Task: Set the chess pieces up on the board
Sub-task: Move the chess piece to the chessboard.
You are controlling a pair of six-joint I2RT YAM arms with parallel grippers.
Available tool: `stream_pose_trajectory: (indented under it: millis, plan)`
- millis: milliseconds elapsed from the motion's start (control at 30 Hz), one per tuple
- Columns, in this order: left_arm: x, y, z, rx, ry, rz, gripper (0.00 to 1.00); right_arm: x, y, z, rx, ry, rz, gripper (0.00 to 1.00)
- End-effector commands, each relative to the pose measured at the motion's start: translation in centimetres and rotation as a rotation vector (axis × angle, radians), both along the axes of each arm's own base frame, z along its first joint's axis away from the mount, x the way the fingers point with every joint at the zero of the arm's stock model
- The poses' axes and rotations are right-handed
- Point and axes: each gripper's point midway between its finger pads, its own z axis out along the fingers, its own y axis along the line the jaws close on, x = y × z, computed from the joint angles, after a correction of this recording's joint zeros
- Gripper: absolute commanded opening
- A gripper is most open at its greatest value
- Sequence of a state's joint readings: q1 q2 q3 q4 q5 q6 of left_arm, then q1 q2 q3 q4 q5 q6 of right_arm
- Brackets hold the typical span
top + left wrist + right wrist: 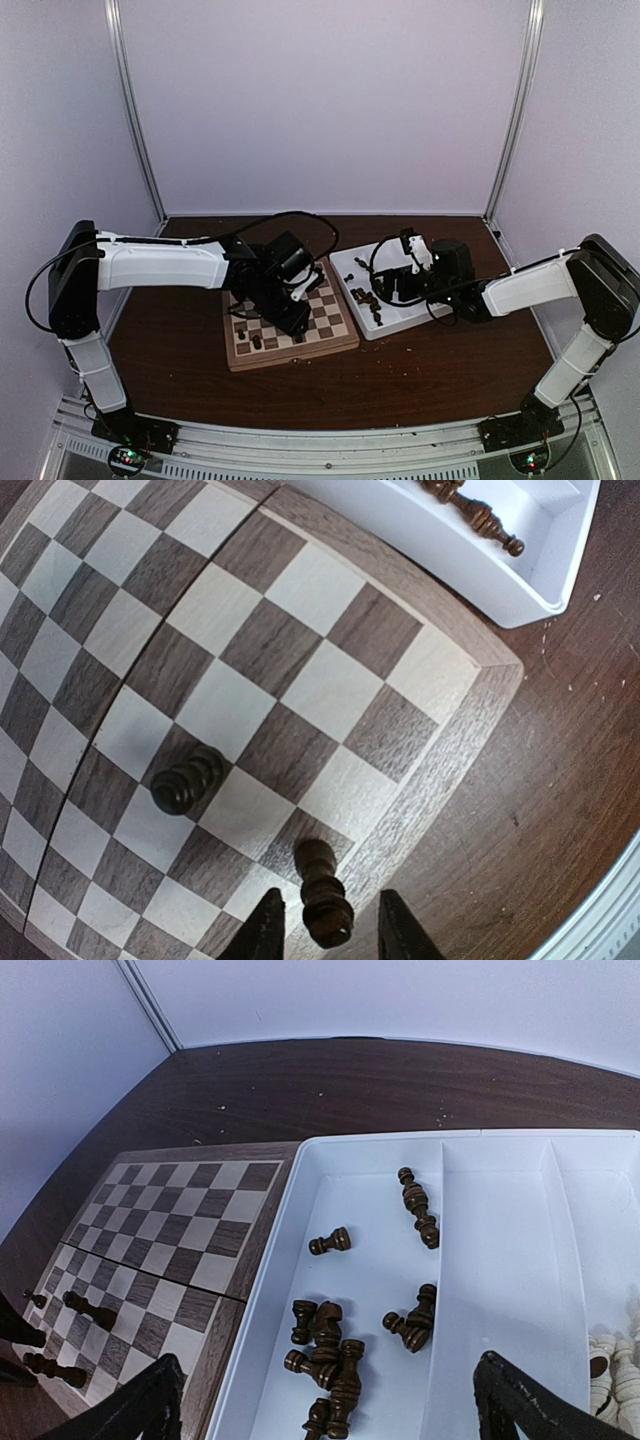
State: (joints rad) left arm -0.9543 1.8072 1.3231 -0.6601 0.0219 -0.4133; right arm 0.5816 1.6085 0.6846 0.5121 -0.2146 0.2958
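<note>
The left fingers (268, 932) hang apart over an edge of the board (300, 590). They straddle one upright dark brown chess piece (322, 890) without touching it, and a gap shows on each side. A second dark piece (187, 780), turned in stacked rings, stands near it at 10 o'clock. The board is checkered in pale and dark brown wood inside a tan border, with a seam across its middle. It lies left of centre on the dark worktop (420, 385). Just beside it, at its 3 o'clock, sits a white compartmented tray (500, 1260). The right fingers (140, 1410) are spread wide above the tray's left compartment. Most of the chess pieces (325, 1350) lie toppled there, small and dark brown, some heaped at 6 o'clock in the wrist view and others scattered singly. Pale cream pieces (612, 1360) crowd a compartment at 4 o'clock. A few more dark pieces (88, 1310) stand along the board's edge at 8 o'clock in that view.
</note>
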Motion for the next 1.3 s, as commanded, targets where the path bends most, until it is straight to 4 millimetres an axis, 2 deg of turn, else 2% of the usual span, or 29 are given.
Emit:
stream_pose_trajectory:
  millis: [0, 167, 333, 533, 667, 900, 1267]
  plan:
    - [-0.3, 0.1, -1.0, 0.017, 0.008, 0.002, 0.3, 0.6, -0.1, 0.9, 0.015, -0.014, -0.006, 1.0]
    - [-0.5, 0.2, -1.0, 0.018, 0.01, 0.003, 0.18, 0.6, -0.1, 0.8, 0.013, -0.011, -0.007, 1.0]
    - [-0.8, 0.8, -0.1, 0.0, 0.003, 0.012, 0.17, 0.6, -0.1, 0.7, 0.013, -0.007, -0.005, 1.0]
    - [-0.9, 2.9, 0.8, 0.038, -0.041, 0.055, 0.15, 0.6, 0.0, 0.7, 0.018, -0.005, -0.002, 1.0]
    - [-1.2, 3.6, 1.1, 0.038, -0.043, 0.067, 0.14, 0.6, 0.1, 0.7, 0.021, -0.004, 0.001, 1.0]
    - [-1.0, 3.8, 0.9, 0.049, -0.057, 0.071, 0.13, 0.6, 0.2, 0.6, 0.025, -0.001, 0.004, 1.0]
    - [-0.3, 2.9, 0.4, 0.035, -0.075, 0.064, 0.13, 0.6, 0.2, 0.6, 0.023, -0.001, 0.004, 1.0]
